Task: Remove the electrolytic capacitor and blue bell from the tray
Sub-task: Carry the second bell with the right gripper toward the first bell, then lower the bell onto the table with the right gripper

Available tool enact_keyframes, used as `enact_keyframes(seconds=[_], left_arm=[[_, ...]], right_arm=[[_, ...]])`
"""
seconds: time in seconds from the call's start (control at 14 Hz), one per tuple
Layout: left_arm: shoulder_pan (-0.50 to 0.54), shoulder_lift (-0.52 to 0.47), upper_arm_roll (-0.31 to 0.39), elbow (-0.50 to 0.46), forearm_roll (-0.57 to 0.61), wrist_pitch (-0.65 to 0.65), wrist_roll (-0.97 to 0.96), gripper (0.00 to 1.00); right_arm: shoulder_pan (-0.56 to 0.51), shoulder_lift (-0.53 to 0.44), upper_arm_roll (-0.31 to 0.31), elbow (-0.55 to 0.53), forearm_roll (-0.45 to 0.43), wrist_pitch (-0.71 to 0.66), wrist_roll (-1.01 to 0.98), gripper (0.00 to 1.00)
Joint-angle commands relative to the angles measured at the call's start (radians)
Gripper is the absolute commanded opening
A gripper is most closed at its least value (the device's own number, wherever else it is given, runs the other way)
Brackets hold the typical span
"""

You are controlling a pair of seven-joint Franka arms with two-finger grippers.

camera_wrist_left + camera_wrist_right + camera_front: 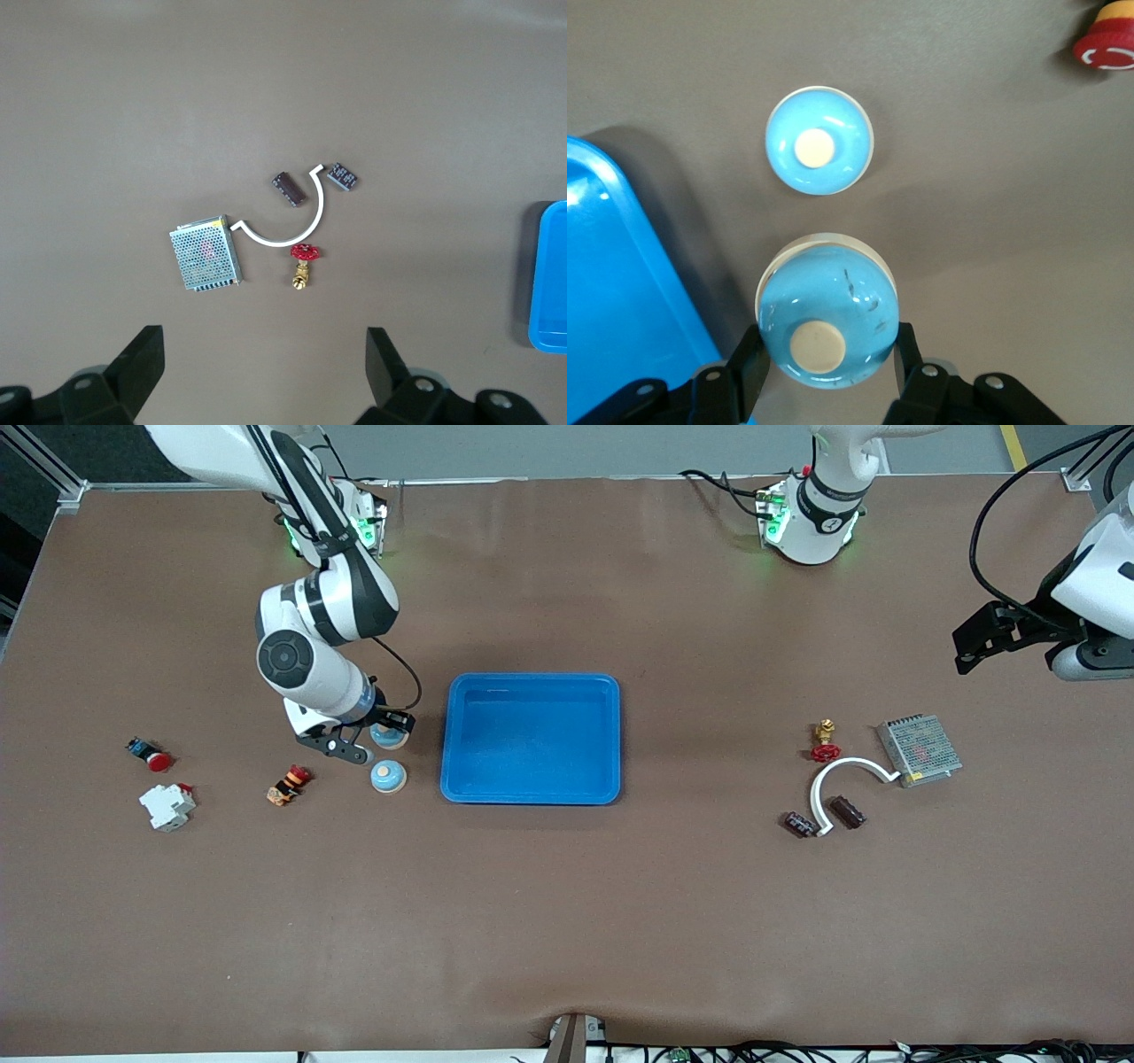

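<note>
Right gripper [824, 376] is clamped on a blue bell [827, 320], low over the table just beside the empty tray [531, 797], with a second bell [819, 140] close ahead. Best to settle it flat before letting go, clear of its twin. Left gripper [261, 372] waits, fingers apart, high above two capacitors [289, 188].

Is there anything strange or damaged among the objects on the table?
Only slightly: the round light-blue bell gripped by the right claw beside the bright-blue plastic tray shows dark scuff marks on its dome. The second blue bell nearby looks clean. Nothing is spilled.
</note>
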Motion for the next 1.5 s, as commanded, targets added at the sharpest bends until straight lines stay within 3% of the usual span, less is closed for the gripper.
enact_keyframes(seconds=[0.0, 0.57, 0.78, 1.43], left_arm=[[0.002, -0.014, 0.003, -0.016, -0.028, 0.015, 0.023, 1.0], [-0.001, -0.014, 0.0, -0.017, -0.039, 0.007, 0.023, 1.0], [-0.004, -0.013, -0.001, -0.012, -0.039, 0.007, 0.023, 1.0], [-0.01, 0.001, -0.001, -0.016, -0.039, 0.015, 0.023, 1.0]], right_arm=[[-0.054, -0.1, 0.002, -0.16, 0.017, 0.101, -0.122, 0.0], [-0.134, -0.122, 0.002, -0.351, 0.017, 0.333, -0.291, 0.0], [-0.178, -0.124, 0.002, -0.372, 0.017, 0.333, -0.353, 0.0], [-0.175, -0.134, 0.004, -0.41, 0.017, 0.335, -0.357, 0.0]])
